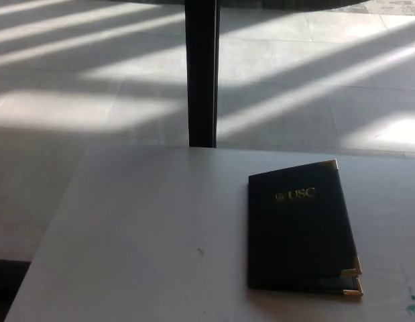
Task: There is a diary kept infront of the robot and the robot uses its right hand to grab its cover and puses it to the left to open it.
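- Head view: a dark diary (300,228) lies closed and flat on the white table (147,235), toward the table's right side.
- Its cover bears gold "USC" lettering (295,195) near the top, and gold corner pieces (354,267) show on the right edge.
- The lower right corner of the cover sits slightly lifted off the pages beneath.
- A black post (201,72) stands behind the table on the sunlit tiled floor (314,74).
- Neither robot hand shows, so the state of their fingers cannot be told.

Both arms and hands out of the head view.
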Controlling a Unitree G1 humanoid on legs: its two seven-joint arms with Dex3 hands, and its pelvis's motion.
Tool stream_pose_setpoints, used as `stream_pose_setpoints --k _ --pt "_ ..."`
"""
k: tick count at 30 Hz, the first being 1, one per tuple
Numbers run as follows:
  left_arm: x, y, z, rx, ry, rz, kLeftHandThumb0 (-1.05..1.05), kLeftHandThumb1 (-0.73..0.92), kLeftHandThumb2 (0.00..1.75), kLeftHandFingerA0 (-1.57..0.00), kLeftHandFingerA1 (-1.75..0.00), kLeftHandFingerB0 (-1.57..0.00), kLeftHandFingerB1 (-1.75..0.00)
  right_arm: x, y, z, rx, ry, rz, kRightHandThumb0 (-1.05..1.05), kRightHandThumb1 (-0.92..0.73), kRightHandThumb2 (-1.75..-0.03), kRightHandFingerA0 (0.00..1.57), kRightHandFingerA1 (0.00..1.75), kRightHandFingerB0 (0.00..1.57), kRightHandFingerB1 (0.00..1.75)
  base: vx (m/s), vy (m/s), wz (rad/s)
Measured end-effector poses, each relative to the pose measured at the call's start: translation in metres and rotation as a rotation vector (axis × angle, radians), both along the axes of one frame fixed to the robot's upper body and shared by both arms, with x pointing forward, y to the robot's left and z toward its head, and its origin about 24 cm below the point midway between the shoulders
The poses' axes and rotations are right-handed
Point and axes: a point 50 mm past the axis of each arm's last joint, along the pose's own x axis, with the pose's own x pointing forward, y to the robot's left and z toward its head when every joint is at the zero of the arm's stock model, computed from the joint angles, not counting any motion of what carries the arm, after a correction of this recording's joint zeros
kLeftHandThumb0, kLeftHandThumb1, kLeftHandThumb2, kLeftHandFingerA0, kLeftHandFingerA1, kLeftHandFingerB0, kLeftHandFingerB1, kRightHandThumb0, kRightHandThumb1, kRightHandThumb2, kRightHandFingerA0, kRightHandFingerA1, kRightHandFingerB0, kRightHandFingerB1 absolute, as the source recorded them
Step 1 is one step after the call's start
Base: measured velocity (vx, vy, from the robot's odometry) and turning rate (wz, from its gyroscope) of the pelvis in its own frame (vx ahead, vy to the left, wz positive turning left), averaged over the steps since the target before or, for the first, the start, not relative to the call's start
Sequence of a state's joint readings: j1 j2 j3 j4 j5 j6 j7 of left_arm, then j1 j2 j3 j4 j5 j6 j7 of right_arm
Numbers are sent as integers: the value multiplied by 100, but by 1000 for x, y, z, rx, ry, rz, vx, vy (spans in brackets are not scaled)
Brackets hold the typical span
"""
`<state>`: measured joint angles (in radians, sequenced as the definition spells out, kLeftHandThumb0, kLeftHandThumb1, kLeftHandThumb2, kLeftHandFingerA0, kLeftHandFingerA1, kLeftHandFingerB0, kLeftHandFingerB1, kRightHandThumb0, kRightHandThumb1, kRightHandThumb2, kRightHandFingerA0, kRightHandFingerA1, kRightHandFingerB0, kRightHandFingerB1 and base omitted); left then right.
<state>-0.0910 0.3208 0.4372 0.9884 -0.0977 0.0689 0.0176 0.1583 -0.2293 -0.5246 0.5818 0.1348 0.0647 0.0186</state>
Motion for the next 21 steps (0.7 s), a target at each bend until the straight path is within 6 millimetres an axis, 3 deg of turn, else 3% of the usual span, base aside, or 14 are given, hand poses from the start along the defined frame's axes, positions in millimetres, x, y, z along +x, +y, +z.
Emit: stream_pose_setpoints --k 2,3,5,6,10,12,13,14,15,21 --pt "4 6 6 -9 -46 51 -87 92 100 -46 -101 -37 -85 1 -8 10 0 -63 -52 -83 -89 -67 71 91 56 61 0 0 0" --pt "5 8 8 -14 -65 75 -87 92 103 -41 -108 -32 -89 1 -12 14 0 -88 -73 -83 -92 -69 65 97 48 64 0 0 0" --pt "6 11 10 -21 -91 107 -86 92 102 -43 -110 -32 -88 0 -16 18 3 -118 -104 -80 -90 -67 66 97 49 65 0 0 0" --pt "6 14 13 -28 -116 139 -87 92 102 -46 -99 -39 -86 -3 -18 20 18 -138 -134 -84 -91 -68 62 99 48 68 0 0 0" --pt "6 22 18 -43 -170 218 -88 92 101 -46 -106 -35 -89 -10 -25 25 51 -201 -222 -87 -92 -68 62 98 47 69 0 0 0" --pt "5 26 21 -48 -194 251 -88 92 104 -44 -98 -40 -87 -11 -32 33 52 -254 -269 -86 -92 -69 63 99 47 70 0 0 0" --pt "5 27 22 -50 -204 266 -87 92 104 -42 -110 -33 -90 -12 -35 36 54 -277 -291 -86 -92 -70 63 98 47 69 0 0 0" --pt "4 29 23 -53 -214 283 -87 92 104 -42 -110 -33 -90 -13 -38 39 57 -302 -317 -86 -92 -70 63 98 47 69 0 0 0" --pt "3 30 24 -56 -220 296 -88 92 107 -45 -97 -36 -84 -14 -40 42 59 -321 -334 -83 -92 -70 64 97 47 67 0 0 0" --pt "-2 36 25 -83 -263 378 -87 92 102 -46 -101 -38 -87 -16 -56 59 84 -463 -487 -84 -92 -71 69 108 51 77 0 0 0"
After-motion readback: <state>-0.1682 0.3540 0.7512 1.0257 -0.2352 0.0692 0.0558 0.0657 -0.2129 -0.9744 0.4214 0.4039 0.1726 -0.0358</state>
